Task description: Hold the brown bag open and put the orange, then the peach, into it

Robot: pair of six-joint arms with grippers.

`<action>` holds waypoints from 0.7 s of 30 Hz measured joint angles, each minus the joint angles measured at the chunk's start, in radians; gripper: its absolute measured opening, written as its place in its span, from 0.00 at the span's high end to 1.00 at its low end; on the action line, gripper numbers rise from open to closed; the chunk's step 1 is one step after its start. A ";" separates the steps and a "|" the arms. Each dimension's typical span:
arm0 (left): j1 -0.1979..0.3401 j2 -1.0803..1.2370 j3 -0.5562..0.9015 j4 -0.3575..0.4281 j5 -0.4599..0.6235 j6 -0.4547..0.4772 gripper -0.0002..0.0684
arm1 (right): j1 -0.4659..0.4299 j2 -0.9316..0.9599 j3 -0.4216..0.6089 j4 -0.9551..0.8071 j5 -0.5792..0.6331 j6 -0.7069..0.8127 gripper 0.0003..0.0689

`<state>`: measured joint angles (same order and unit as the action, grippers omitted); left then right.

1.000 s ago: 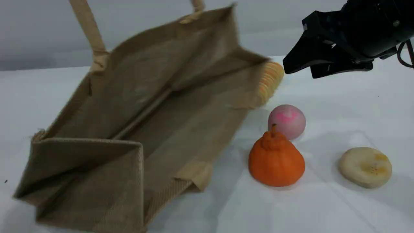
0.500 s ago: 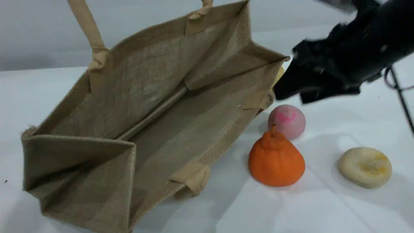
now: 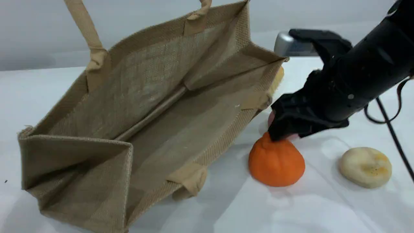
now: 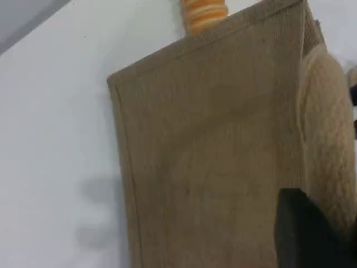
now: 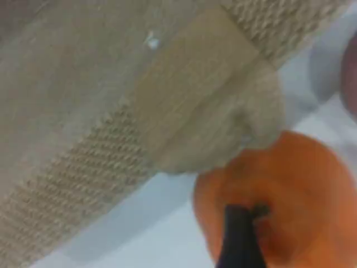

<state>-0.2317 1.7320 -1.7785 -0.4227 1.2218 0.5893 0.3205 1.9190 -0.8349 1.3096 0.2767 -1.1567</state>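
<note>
At the left of the white worktop (image 3: pixel 233 207) stands a large tan-brown woven jute bag (image 3: pixel 155 106), tipped so that its wide mouth faces the scene camera, with nothing inside. One thick beige strap handle (image 3: pixel 88 34) on its far wall rises taut out of the top edge of the scene view; the matching near-side handle (image 3: pixel 191 179) lies folded against the worktop at the bag's lower rim. The left end effector (image 4: pixel 304 234) is outside the scene view. Its wrist view shows one dark fingertip beside the beige handle and the bag's outer wall, clenched on that handle and holding the mouth open. Behind the bag's right corner, an orange-striped yellow oblong loaf (image 3: pixel 278 77) peeks out, touching or just beside the fabric. Right of the bag, a pale pink round peach (image 3: pixel 270 119) rests on the worktop, mostly hidden by the right arm. Just in front of it sits a bright orange pear-shaped fruit (image 3: pixel 276 163), upright on the worktop, near the bag's lower rim. The right end effector (image 3: pixel 280 131) is down at the orange's knobby top, jaws spread, one fingertip (image 5: pixel 237 237) touching the fruit, which is not lifted. Farthest right lies a flat cream-yellow round bun (image 3: pixel 364 166), well apart from the fruit.
</note>
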 joint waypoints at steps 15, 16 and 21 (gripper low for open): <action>0.000 0.000 0.000 -0.001 -0.001 0.000 0.89 | 0.000 0.070 0.000 0.177 0.016 -0.162 0.43; 0.000 0.000 0.000 -0.003 -0.001 0.000 0.89 | 0.000 0.070 0.000 0.193 0.010 -0.184 0.44; 0.000 0.000 0.000 -0.026 -0.001 0.001 0.89 | 0.000 0.070 0.000 0.232 0.010 -0.235 0.70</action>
<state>-0.2317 1.7320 -1.7785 -0.4487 1.2207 0.5903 0.3205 1.9893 -0.8349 1.5417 0.2864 -1.3920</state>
